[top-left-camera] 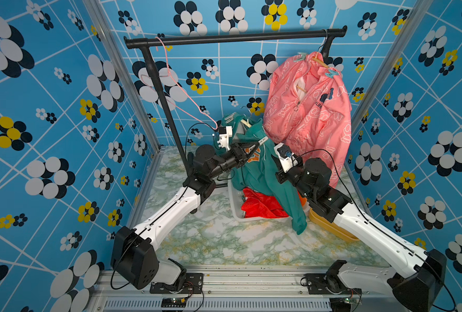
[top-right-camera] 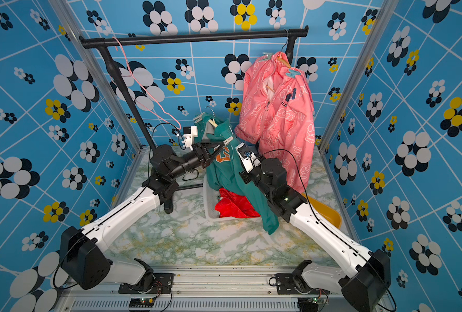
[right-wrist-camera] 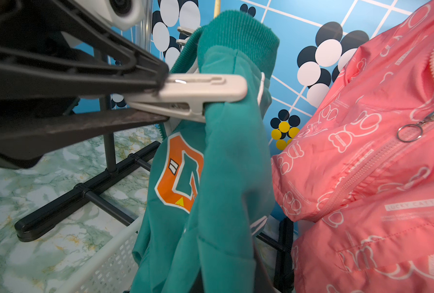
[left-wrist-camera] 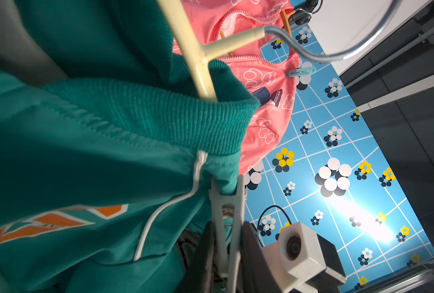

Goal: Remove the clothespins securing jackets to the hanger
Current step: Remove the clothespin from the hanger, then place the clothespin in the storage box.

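Observation:
My left gripper (top-left-camera: 256, 146) (left-wrist-camera: 227, 243) is shut on the tail of a whitish clothespin (top-left-camera: 262, 140) (left-wrist-camera: 226, 203) (right-wrist-camera: 198, 93). The clothespin still bites the shoulder of the green jacket (top-left-camera: 259, 173) (top-right-camera: 224, 173) with the orange letter. That jacket sits on a cream hanger (left-wrist-camera: 198, 63) that is off the rail, low over the basket. A second pale clip (top-left-camera: 229, 117) sits on its far shoulder. My right gripper (top-left-camera: 276, 168) is buried in the green fabric lower down, shut on it. The pink jacket (top-left-camera: 311, 113) hangs at the rail's right end with teal clothespins (top-left-camera: 332, 73) on its shoulders.
The black rack rail (top-left-camera: 235, 39) carries an empty pink wire hanger (top-left-camera: 170, 81) at its left end. A white basket (top-left-camera: 235, 205) under the green jacket holds the red jacket (top-left-camera: 262, 206). An orange tub (top-left-camera: 330, 227) lies beneath my right arm. The rack's foot bar (right-wrist-camera: 84, 192) crosses the marble table.

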Available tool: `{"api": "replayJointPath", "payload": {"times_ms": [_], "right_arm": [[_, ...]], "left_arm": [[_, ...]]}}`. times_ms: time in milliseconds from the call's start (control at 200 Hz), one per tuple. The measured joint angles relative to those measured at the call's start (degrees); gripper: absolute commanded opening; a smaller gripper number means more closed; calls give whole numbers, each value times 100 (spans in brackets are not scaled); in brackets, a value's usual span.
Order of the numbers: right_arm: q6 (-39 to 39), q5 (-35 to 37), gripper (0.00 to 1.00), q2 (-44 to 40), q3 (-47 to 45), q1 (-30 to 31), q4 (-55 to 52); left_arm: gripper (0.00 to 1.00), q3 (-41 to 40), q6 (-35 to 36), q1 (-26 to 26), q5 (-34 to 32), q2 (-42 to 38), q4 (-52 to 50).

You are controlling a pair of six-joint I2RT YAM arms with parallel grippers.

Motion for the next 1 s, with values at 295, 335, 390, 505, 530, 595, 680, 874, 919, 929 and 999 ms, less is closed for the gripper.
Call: {"api": "replayJointPath", "payload": {"times_ms": [295, 335, 390, 505, 530, 595, 680, 874, 919, 929, 999], "right_arm": [[-17, 138, 0, 2, 0, 2, -11], [-20, 184, 0, 7, 0, 2, -13], [-35, 245, 0, 24, 7, 2, -24], [-85, 396, 0, 79, 48, 0, -98], [-107, 428, 0, 90, 63, 0, -133], [-151, 490, 0, 101, 133, -2, -240], [-190, 514, 0, 101, 267, -44, -387], [-164, 444, 0, 101, 601, -365, -730], [-127, 424, 0, 103, 667, -461, -804], [-120, 422, 0, 103, 675, -472, -813], [-74, 402, 0, 103, 743, -555, -896]], "left_arm": [[0, -203, 675, -7, -304, -269, -164], [0, -264, 793, -9, -350, -363, -190], [0, -332, 977, -13, -393, -485, -208], [0, -363, 1353, -50, -407, -664, -229], [0, -365, 1460, -63, -389, -697, -243], [0, -376, 1700, -92, -352, -778, -286], [0, -442, 2118, -186, -286, -901, -468], [0, -752, 3425, -835, -415, -1193, -1226], [0, -844, 3742, -1032, -551, -1246, -1414], [0, -868, 3818, -1078, -588, -1255, -1447], [0, -1054, 4197, -1314, -728, -1300, -1569]]}}
